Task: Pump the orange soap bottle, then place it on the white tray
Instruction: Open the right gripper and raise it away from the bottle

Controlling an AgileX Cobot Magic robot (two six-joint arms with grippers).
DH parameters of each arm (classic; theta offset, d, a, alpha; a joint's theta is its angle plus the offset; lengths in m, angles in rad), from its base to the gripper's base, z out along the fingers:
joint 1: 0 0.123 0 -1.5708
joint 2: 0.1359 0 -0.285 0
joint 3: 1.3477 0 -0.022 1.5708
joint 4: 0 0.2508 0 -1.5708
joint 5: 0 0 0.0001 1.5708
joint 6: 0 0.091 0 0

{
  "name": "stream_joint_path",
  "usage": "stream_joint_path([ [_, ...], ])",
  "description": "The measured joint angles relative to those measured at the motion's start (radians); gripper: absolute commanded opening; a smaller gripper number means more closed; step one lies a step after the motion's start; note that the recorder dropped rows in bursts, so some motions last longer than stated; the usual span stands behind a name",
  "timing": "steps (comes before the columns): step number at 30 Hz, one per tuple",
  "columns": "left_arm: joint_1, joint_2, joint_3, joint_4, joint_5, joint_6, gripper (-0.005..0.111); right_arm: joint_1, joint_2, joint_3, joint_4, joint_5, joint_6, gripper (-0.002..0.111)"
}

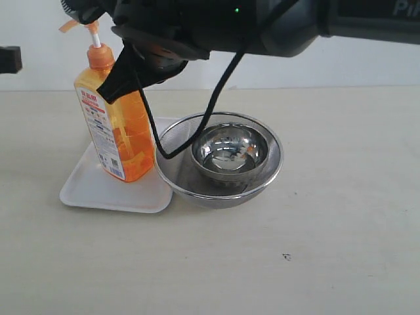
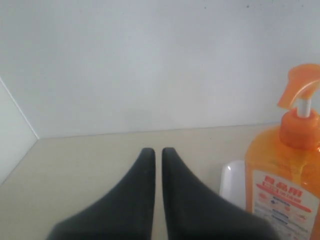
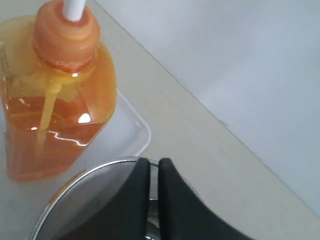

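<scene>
The orange soap bottle (image 1: 120, 128) stands upright on the white tray (image 1: 108, 191) at the left of the table, its orange pump head raised on the white stem. My right gripper (image 1: 106, 93) reaches across from the right and hangs shut just beside the bottle's shoulder, holding nothing. In the right wrist view that gripper (image 3: 154, 161) sits over the strainer's rim, with the bottle (image 3: 55, 95) and the tray (image 3: 131, 127) beyond it. My left gripper (image 2: 154, 150) is shut and empty, off to the side of the bottle (image 2: 285, 185) and the tray (image 2: 231, 182).
A round steel mesh strainer (image 1: 176, 176) overlaps the tray's right edge and holds a steel bowl (image 1: 231, 152). A black cable (image 1: 216, 98) droops from the right arm in front of the strainer. A dark part (image 1: 9, 59), probably the left arm, shows at the far left edge.
</scene>
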Motion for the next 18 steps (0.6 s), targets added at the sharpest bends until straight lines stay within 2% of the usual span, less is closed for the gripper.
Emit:
stream_joint_path([
  [2, 0.047, 0.037, 0.02, 0.016, -0.053, -0.053, 0.005, 0.0, 0.0, 0.0, -0.013, -0.012, -0.009, 0.002],
  [6, 0.178, 0.118, 0.088, 0.121, -0.263, -0.227, 0.005, -0.013, 0.002, 0.0, -0.039, -0.042, -0.015, 0.0],
  [10, 0.288, 0.17, 0.1, 0.188, -0.482, -0.333, 0.005, -0.095, 0.02, 0.0, 0.008, -0.08, -0.019, 0.0],
  [15, 0.41, 0.195, 0.069, 0.21, -0.589, -0.313, 0.005, -0.268, 0.022, 0.0, 0.277, -0.182, -0.165, 0.0],
  [18, 0.477, 0.216, 0.025, 0.21, -0.695, -0.278, 0.005, -0.363, 0.022, 0.0, 0.545, -0.239, -0.426, 0.0],
])
